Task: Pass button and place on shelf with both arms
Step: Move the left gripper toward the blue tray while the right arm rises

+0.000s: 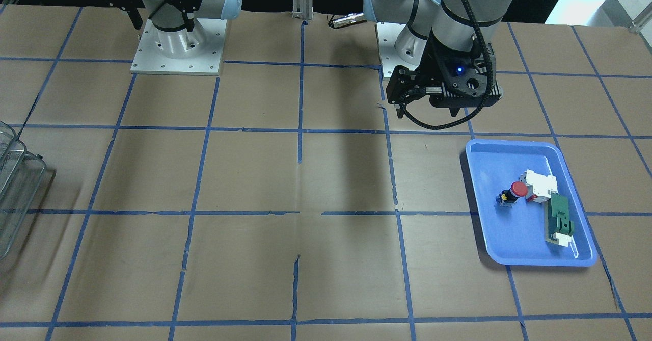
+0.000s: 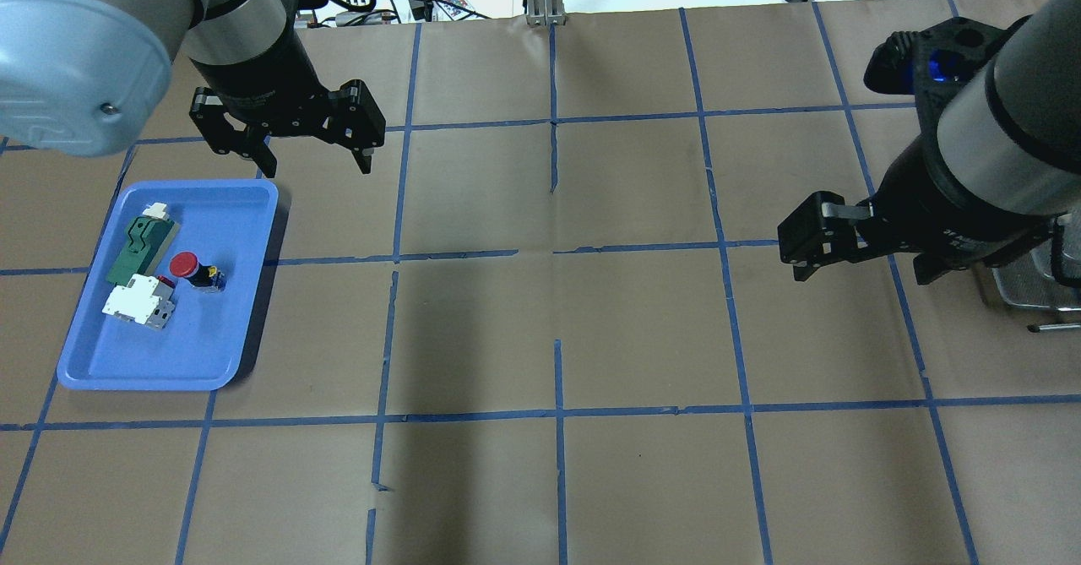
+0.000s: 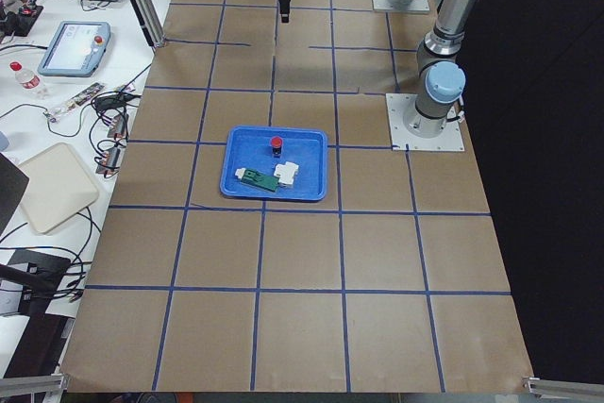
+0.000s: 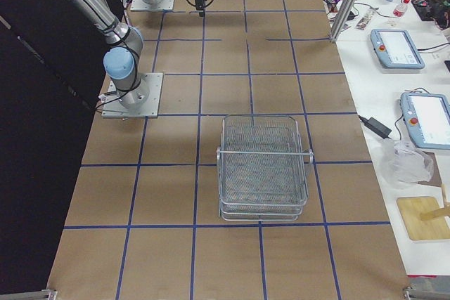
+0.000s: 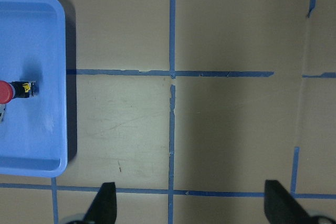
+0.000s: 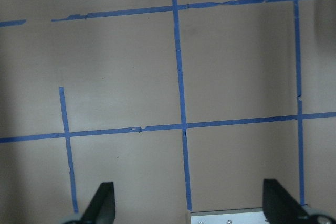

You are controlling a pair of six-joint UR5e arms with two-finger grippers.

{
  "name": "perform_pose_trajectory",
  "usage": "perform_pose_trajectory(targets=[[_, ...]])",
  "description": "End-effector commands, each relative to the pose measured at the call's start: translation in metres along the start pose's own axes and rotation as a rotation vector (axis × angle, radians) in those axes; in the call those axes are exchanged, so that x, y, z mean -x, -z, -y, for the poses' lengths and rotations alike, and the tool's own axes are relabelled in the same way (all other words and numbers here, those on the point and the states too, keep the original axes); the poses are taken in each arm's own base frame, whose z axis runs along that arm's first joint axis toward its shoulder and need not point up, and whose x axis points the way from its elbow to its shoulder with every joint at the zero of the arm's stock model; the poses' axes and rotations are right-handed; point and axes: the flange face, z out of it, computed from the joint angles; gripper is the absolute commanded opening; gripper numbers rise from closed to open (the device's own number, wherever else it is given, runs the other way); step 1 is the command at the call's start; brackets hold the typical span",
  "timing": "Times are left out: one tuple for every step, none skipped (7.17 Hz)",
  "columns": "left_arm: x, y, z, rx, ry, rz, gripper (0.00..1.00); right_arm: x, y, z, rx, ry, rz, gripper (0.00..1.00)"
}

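You have it all ahead: the button [image 2: 192, 269] lies in the blue tray [image 2: 169, 362], left claw [image 2: 318, 164] and right claw [image 6: 189, 186] both spread and empty, so pickup, handover and the shelf [image 4: 264, 166] remain.

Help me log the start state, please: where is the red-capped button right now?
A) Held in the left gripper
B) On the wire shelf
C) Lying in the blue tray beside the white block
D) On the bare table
C: the button lies on its side in the blue tray, right next to the white block.
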Motion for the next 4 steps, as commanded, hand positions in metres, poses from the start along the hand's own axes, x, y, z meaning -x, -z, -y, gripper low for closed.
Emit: perform_pose_trajectory(targets=[[0.003,-0.004,-0.012,0.007,-0.033,0.008,1.0,0.0,-0.043,0.024,0.103,-0.003,0.003,1.0],[0.016,-0.011,-0.01,0.034,-0.021,0.011,1.0,-0.001,-0.046,0.024,0.105,-0.001,0.0,1.0],[0.04,-0.037,0.003,0.083,0.024,0.005,1.0,-0.001,-0.047,0.025,0.105,0.0,-0.002,1.0],[0.06,-0.062,0.01,0.117,0.061,0.004,1.0,0.0,-0.041,0.025,0.092,-0.004,0.003,1.0]])
